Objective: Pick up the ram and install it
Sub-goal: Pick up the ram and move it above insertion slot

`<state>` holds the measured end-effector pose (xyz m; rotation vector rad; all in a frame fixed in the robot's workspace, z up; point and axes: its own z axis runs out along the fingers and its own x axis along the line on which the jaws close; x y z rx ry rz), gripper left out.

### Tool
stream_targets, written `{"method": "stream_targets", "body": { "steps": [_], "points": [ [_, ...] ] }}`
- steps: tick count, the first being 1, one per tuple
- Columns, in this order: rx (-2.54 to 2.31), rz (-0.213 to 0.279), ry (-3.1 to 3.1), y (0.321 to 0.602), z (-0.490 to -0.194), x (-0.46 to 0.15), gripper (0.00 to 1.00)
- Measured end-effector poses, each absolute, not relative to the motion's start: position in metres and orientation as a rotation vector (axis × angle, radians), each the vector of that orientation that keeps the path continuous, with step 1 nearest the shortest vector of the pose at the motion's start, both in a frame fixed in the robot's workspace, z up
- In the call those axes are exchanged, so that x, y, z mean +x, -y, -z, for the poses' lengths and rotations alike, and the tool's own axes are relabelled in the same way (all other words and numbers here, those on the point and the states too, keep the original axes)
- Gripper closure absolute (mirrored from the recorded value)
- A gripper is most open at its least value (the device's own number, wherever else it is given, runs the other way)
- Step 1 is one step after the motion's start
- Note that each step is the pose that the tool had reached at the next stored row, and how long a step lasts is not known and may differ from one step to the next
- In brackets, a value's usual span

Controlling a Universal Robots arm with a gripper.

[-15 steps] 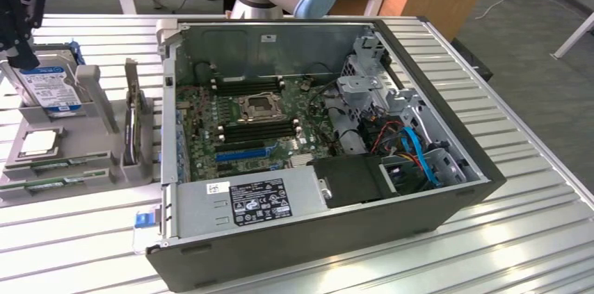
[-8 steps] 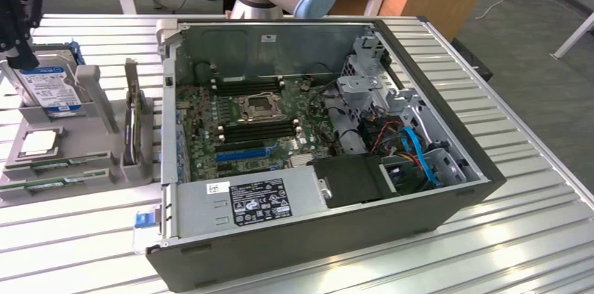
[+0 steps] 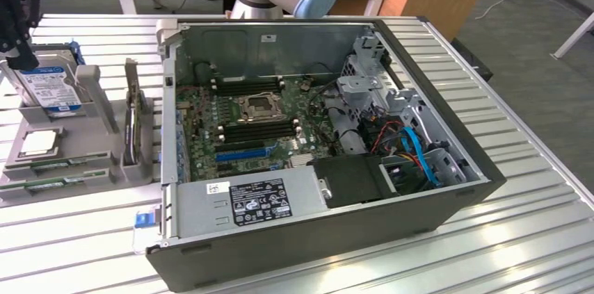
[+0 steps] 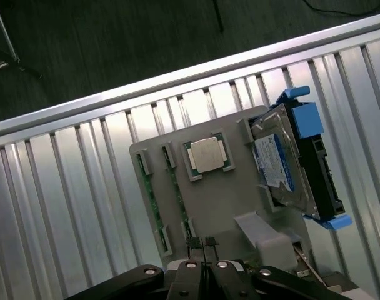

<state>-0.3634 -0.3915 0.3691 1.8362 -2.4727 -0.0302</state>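
Where it lies, the ram (image 4: 150, 203) runs lengthwise along the holder (image 4: 221, 209).

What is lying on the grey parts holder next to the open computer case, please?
A square silver processor, two green ram sticks in slots, and a hard drive in a blue bracket. Part of the holder is hidden behind the shut gripper.

The open computer case (image 3: 446, 190) lies mid-table on the slatted table (image 3: 538, 238), and beside it, at the table's edge on the exterior view's left, stands a holder (image 3: 93, 92) carrying the hard drive (image 3: 51, 85) farthest back, the processor (image 3: 39, 142) before it, and two ram sticks (image 3: 55, 164) nearest.
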Motion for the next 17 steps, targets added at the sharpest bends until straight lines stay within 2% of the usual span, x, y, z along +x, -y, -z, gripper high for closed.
{"method": "stream_targets", "body": {
  "steps": [17],
  "points": [
    [1.882,0.012,2.457,0.3915,-0.3691,-0.3634,0.9]
  ]
}}
